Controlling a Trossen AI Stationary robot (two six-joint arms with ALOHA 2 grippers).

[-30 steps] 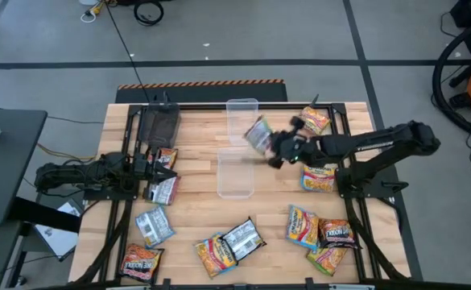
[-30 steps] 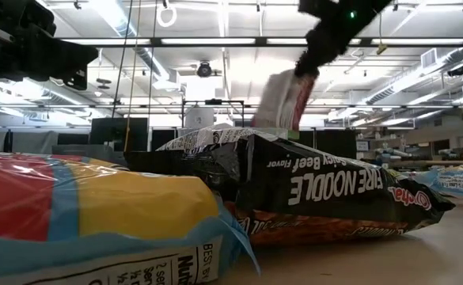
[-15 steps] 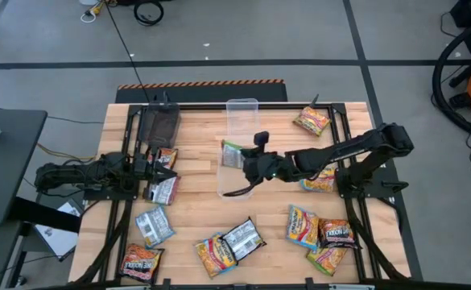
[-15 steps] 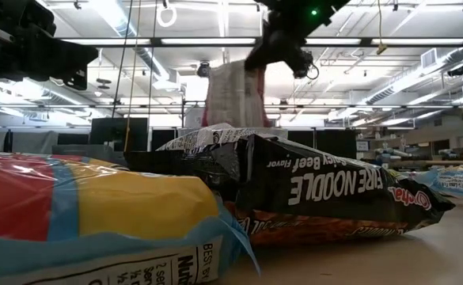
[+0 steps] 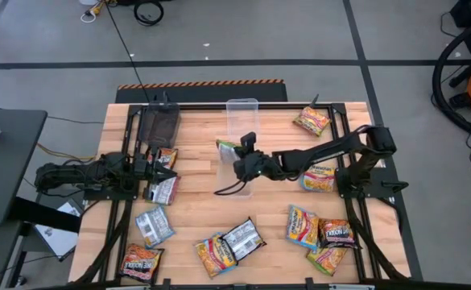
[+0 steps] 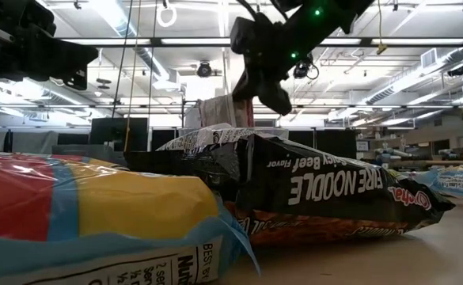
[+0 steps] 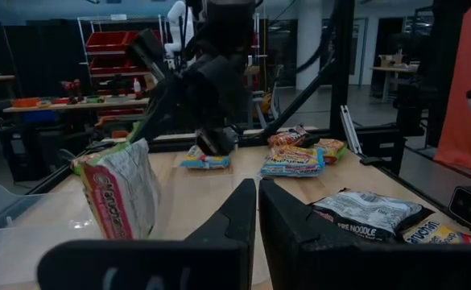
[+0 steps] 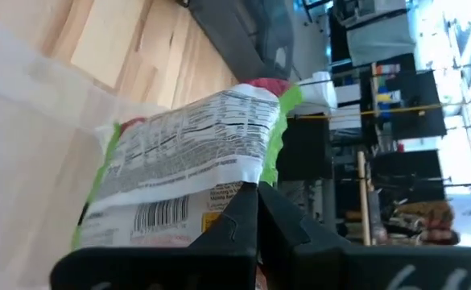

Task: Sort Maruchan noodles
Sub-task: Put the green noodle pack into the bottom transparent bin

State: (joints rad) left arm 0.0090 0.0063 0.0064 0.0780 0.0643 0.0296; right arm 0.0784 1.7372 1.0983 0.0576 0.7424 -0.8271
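Left claw [image 7: 257, 211] idles pinched together at the counter's [image 5: 195, 209] left edge; right claw [image 5: 241, 159] nips a green-edged noodle packet [image 5: 229, 148] by its crimped rim over the clear bin [image 5: 236, 173] — light, crinkly, probably slippery; edge-grip suits it.

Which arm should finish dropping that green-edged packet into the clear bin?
Right. The right gripper already pinches the green-edged plastic ramen packet over the clear rectangular plastic bin. The left gripper sits shut and empty by the table's left edge.
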